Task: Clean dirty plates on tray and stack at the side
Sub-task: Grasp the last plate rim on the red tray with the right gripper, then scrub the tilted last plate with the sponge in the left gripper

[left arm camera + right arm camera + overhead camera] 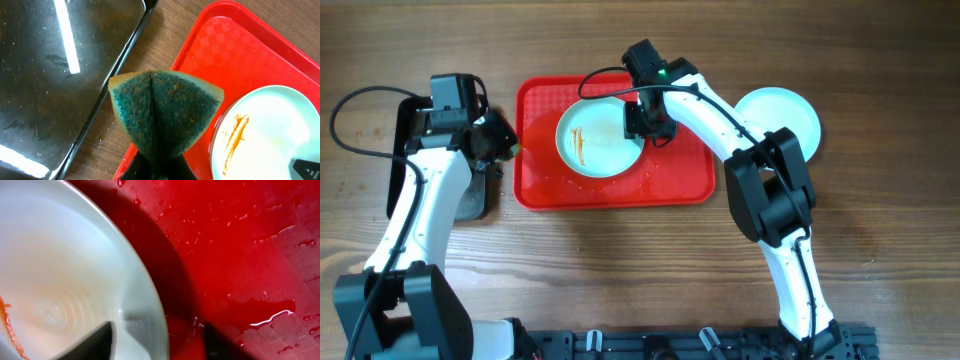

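A pale plate [595,140] with orange-brown sauce streaks lies on the red tray [680,180]. My right gripper [645,125] is open and straddles the plate's right rim: in the right wrist view [157,342] one finger is inside the plate [60,280] and the other is over the wet tray [240,255]. My left gripper [505,140] is shut on a green-and-yellow sponge [165,110], held above the tray's left edge [235,55], left of the plate [270,135]. A clean pale plate [785,110] sits on the table right of the tray.
A black metal tray with a shiny bottom [470,200] lies left of the red tray, under my left arm; it fills the left of the left wrist view [50,75]. Bare wooden table surrounds both trays.
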### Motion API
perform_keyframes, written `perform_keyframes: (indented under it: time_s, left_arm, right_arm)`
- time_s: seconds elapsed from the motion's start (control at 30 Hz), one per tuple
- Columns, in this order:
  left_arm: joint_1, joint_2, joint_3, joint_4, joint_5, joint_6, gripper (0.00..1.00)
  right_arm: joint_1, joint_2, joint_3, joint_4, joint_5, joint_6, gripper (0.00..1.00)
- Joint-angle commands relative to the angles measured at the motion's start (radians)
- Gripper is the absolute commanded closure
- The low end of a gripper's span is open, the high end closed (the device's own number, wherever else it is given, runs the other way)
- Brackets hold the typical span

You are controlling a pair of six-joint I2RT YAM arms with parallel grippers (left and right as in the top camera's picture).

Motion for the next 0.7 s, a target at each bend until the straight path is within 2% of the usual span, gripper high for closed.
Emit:
perform_keyframes:
  time_s: [0.0,0.03,0.07,0.1,0.17,0.23,0.3,0.37,0.43,0.53,0.67]
  left_arm:
    - [0.0,0.005,0.004,0.004,-0.013,0.012,0.96]
    - [0.0,0.005,0.004,0.007,-0.013,0.012,0.96]
    - [0.0,0.005,0.004,0.013,-0.013,0.012,0.96]
    - [0.0,0.005,0.004,0.027,0.004,0.017,0.96]
    - [0.0,0.005,0.004,0.062,0.104,0.084,0.96]
    - [0.0,0.005,0.004,0.089,0.155,0.095,0.96]
    - [-0.006,0.006,0.004,0.119,0.155,0.091,0.96]
    - [-0.021,0.006,0.004,0.143,0.154,0.092,0.96]
    - [-0.049,0.013,0.004,0.17,0.154,0.097,0.96]
    - [-0.085,0.045,0.004,0.204,0.146,0.122,0.96]
    - [-0.109,0.115,0.004,0.239,0.147,0.121,0.96]
  right_arm:
    - [-0.002,0.02,-0.008,0.031,-0.007,0.012,0.44]
    - [-0.002,0.02,-0.008,0.042,-0.007,0.012,0.63]
    - [-0.002,0.021,-0.008,0.045,-0.007,0.011,0.89]
    - [-0.002,0.021,-0.008,0.043,-0.007,0.009,0.96]
    - [-0.002,0.021,-0.008,0.034,-0.007,0.004,0.96]
    - [-0.001,0.021,-0.008,0.024,-0.018,-0.018,0.93]
    - [-0.001,0.021,-0.008,0.024,-0.019,-0.017,0.77]
    - [-0.001,0.021,-0.008,0.024,-0.019,-0.017,0.68]
    - [-0.001,0.021,-0.008,0.019,-0.03,-0.016,0.69]
    - [-0.001,0.021,-0.008,0.004,-0.068,-0.017,0.81]
    - [-0.001,0.023,-0.008,-0.007,-0.071,-0.014,0.78]
